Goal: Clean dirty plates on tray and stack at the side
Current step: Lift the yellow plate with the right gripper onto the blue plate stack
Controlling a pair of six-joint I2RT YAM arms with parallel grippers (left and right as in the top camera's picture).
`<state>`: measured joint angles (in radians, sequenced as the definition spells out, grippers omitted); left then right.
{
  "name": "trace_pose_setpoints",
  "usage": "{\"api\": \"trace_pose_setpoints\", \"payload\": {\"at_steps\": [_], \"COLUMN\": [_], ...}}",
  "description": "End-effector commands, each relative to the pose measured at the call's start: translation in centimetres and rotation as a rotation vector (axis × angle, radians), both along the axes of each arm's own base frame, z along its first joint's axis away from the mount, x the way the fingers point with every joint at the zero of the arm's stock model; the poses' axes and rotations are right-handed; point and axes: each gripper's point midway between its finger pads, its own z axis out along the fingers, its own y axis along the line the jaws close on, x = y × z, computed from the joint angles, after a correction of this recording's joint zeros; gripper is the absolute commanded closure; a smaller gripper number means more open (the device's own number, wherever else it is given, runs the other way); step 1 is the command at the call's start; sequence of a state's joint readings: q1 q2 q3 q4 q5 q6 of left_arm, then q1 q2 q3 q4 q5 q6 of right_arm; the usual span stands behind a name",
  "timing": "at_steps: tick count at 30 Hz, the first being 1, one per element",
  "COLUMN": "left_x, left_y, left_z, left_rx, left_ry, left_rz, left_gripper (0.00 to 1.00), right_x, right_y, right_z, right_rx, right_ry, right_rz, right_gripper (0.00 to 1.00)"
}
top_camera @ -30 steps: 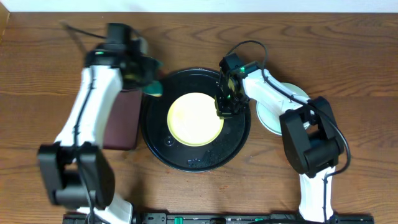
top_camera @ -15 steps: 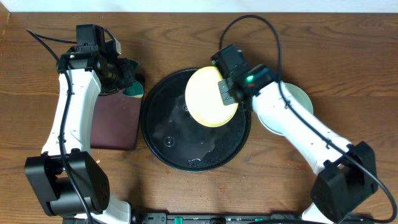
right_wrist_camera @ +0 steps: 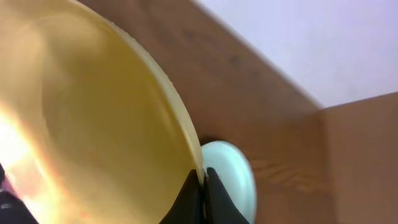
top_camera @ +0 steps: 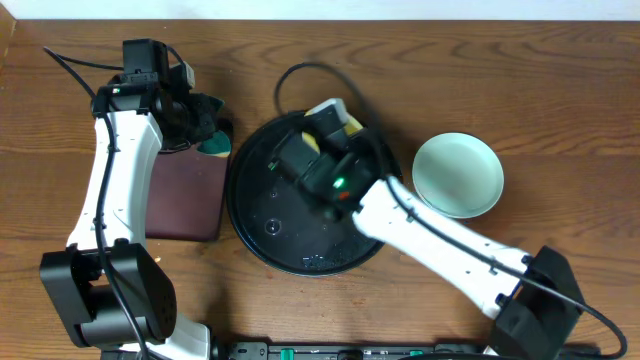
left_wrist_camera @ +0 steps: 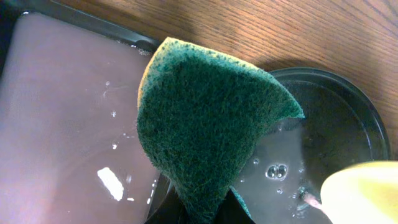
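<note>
Your right arm (top_camera: pixel 430 235) lies slantwise across the black tray (top_camera: pixel 290 235) and stands in the way of most of the yellow plate (right_wrist_camera: pixel 93 124) from above; only slivers of yellow show past the wrist. The wrist view tells more: the right claw (right_wrist_camera: pixel 203 186) is pinched together on that plate's rim, and the plate is tilted up over the far part of the tray.

One aqua plate (top_camera: pixel 458 175) rests on the table (top_camera: pixel 560 90) just right of the black tray; you cannot tell from these views whether another lies beneath it.

Your left claw (left_wrist_camera: pixel 199 214) is clamped on a green sponge (left_wrist_camera: pixel 211 124) with a yellow backing, held above the corner of the brown rectangular tray (top_camera: pixel 185 200), beside the black tray's left rim; both trays carry droplets of water.

Count: one yellow plate, one aqua disc in sight, two trays, one sponge, two arms; the left arm (top_camera: pixel 115 190) runs along the brown tray's outer side.
</note>
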<state>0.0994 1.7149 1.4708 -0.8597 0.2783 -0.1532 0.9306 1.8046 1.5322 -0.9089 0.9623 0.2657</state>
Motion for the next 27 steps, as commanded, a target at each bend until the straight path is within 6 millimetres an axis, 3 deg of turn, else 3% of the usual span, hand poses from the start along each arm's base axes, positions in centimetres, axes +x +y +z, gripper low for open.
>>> {"api": "trace_pose_setpoints", "payload": {"at_steps": [1, 6, 10, 19, 22, 27], "left_x": [0.4, 0.4, 0.4, 0.4, 0.4, 0.3], "left_y": [0.2, 0.2, 0.2, 0.2, 0.2, 0.2], "left_z": [0.7, 0.7, 0.7, 0.7, 0.7, 0.7], "left_rx": [0.005, 0.005, 0.005, 0.005, 0.005, 0.005], "left_ry": [-0.02, -0.02, -0.02, -0.02, -0.02, -0.018], "left_rz": [0.004, 0.004, 0.004, 0.004, 0.004, 0.004], "left_gripper": [0.92, 0.92, 0.92, 0.92, 0.92, 0.92], "right_x": [-0.3, -1.0, -1.0, -0.6, -1.2, -1.1], "right_y": [-0.7, 0.0, 0.2, 1.7, 2.8, 2.9], "right_z": [4.6, 5.8, 5.4, -0.7, -3.5, -5.7], "right_rx": [-0.138, -0.162, -0.144, 0.091, 0.246, 0.483], "right_ry": [-0.227, -0.296, -0.278, 0.054, 0.248, 0.464], "right_rz": [-0.057, -0.056, -0.047, 0.041, 0.085, 0.08], "right_gripper": [0.99, 0.99, 0.99, 0.99, 0.99, 0.99]}}
